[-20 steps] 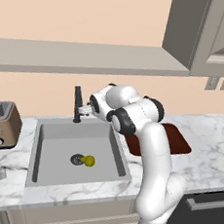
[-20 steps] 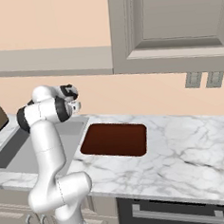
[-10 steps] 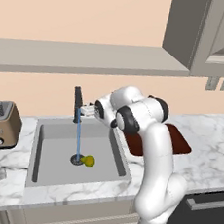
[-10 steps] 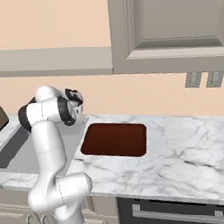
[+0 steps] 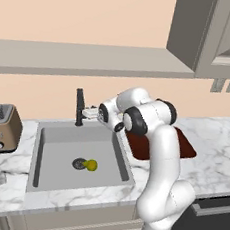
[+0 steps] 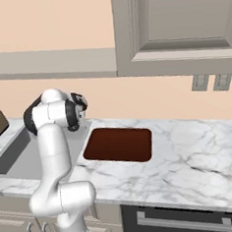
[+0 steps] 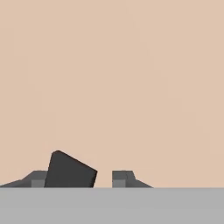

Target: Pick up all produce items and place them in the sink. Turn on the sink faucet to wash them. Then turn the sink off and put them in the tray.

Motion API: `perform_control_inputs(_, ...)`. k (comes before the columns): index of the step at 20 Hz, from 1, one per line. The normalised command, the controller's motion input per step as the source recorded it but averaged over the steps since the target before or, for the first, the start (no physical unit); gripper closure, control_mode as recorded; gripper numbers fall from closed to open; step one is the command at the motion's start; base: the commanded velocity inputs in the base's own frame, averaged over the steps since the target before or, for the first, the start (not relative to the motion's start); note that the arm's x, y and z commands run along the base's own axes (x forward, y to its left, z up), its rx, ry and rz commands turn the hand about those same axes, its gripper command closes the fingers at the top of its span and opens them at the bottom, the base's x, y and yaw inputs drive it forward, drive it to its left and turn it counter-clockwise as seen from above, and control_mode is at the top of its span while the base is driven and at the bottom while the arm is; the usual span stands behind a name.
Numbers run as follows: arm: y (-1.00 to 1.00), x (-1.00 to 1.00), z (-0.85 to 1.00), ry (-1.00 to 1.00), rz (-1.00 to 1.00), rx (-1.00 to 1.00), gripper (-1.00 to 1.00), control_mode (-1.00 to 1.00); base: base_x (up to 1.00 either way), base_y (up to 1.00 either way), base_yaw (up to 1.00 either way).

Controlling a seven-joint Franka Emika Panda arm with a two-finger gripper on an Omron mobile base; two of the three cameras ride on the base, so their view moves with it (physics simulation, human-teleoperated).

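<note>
**At the faucet, fruit down in the basin**

We start with the surface (image 5: 11, 162): white marble, running both sides of the sink (image 5: 55, 177). Toaster (image 5: 0, 127) on the far left, two wall outlets (image 5: 226, 85) at upper right.

Sink is a grey recessed basin. No water stream visible in the left base view, so we judge the faucet is off and the wash step looks done; tray transfer remains.

Tray (image 6: 119, 145) is dark red-brown, flat on the surface just right of the sink, nothing in it.

Faucet (image 5: 79, 107) stands black and upright at the back rim of the sink. Our end effector (image 5: 89, 113) sits just beside it, on its right, pointing leftward at it. Jaws look open, gap wide, nothing held as far as we can tell; in the hand view a dark block, probably the faucet, sits by one fingertip (image 7: 122, 177).

Fruit (image 5: 91, 165): small, yellow, pear-shaped, so there is a long axis to align to. It rests on the basin floor, touching or just right of the drain (image 5: 78, 163).

Key relation: fruit lies well below the end effector and toward us. Next move likely calls for backing off the faucet, then dropping nearly straight down.
</note>
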Motion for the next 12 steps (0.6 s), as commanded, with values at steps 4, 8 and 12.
perform_control_inputs(4,0.51,0.10,0.02,0.01,0.13,-0.06,1.00,-1.00,0.00,0.00,0.00)
perform_control_inputs(8,0.75,0.06,0.08,0.00,0.13,-0.08,1.00,-1.00,0.00,0.00,0.00)
perform_control_inputs(12,0.81,0.02,0.07,0.00,0.12,-0.09,1.00,-1.00,0.00,0.00,0.00)
